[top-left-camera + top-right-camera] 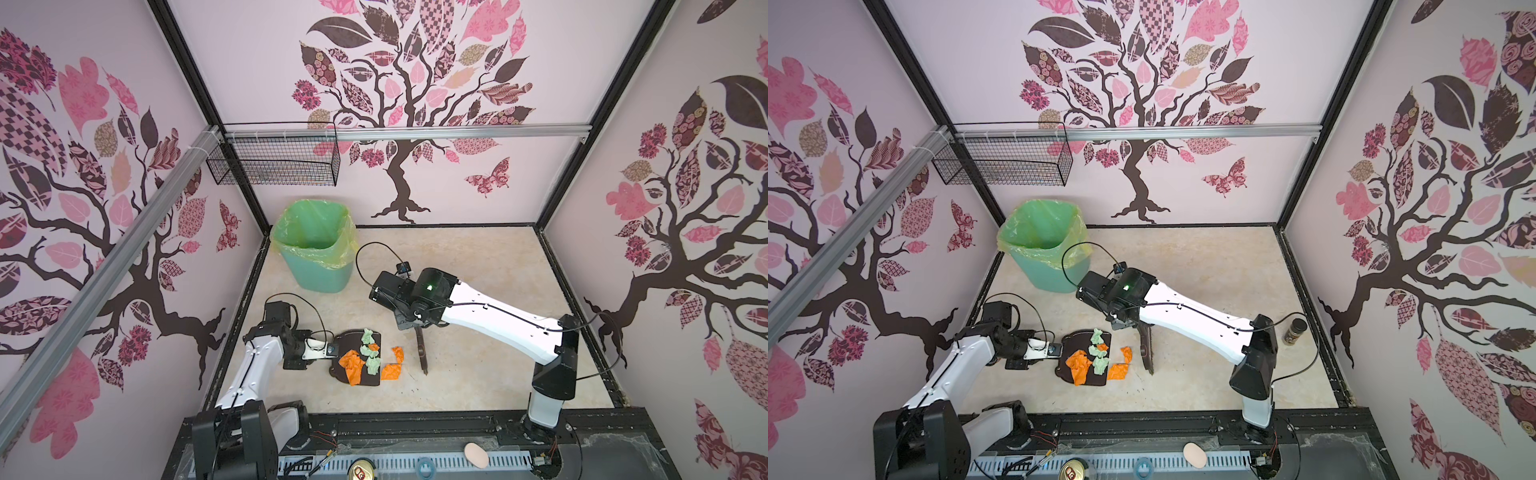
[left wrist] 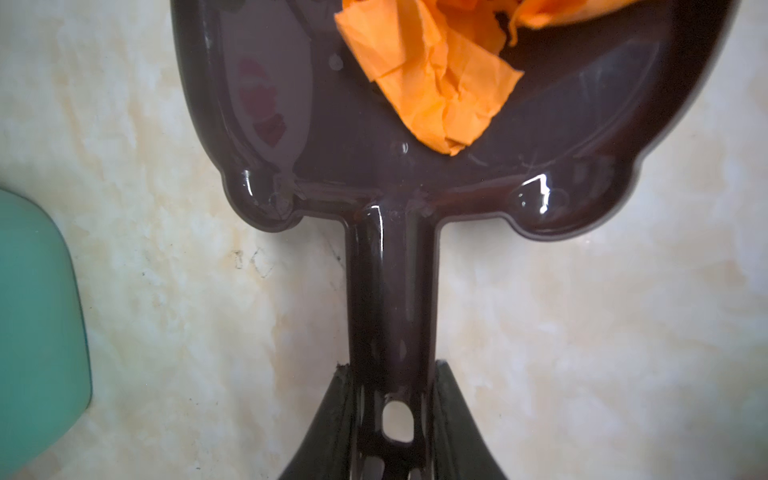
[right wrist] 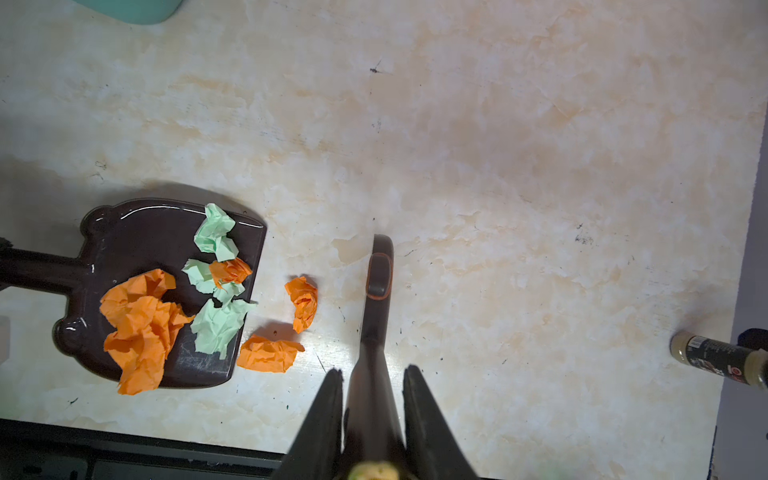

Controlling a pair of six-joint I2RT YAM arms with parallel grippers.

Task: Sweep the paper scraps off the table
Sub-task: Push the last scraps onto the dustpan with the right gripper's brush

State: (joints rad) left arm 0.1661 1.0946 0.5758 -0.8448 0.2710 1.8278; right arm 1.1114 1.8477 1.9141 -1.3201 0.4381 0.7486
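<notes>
The table (image 1: 478,270) is a beige, marbled surface framed by black edging, and its whole middle and right part lies open. Only a small bottle (image 1: 1293,331) stands there, close to the right edge. At the far left corner stands a green waste bin (image 1: 320,270) lined with a pale bag, touching neither arm. Near the front left of the table the dark dustpan (image 3: 137,245) lies flat, its handle pointing to the left edge and its straight open lip facing the open middle. The left gripper (image 2: 392,368) has its jaws drawn narrow on the end of that handle, one finger on each side. Just right of the lip, with a bare strip of table between, the brush (image 3: 376,286) reaches down to the surface. The right gripper (image 3: 374,370) has its jaws closed tight on the brush's handle. Most of the paper scraps (image 3: 137,316) lie inside the pan — a big orange wad near the handle end and green ones with a small orange one toward the lip. Two orange scraps are on the table: one (image 3: 268,353) just beside the lip's front corner, the other (image 3: 302,303) between lip and brush, touching neither.
</notes>
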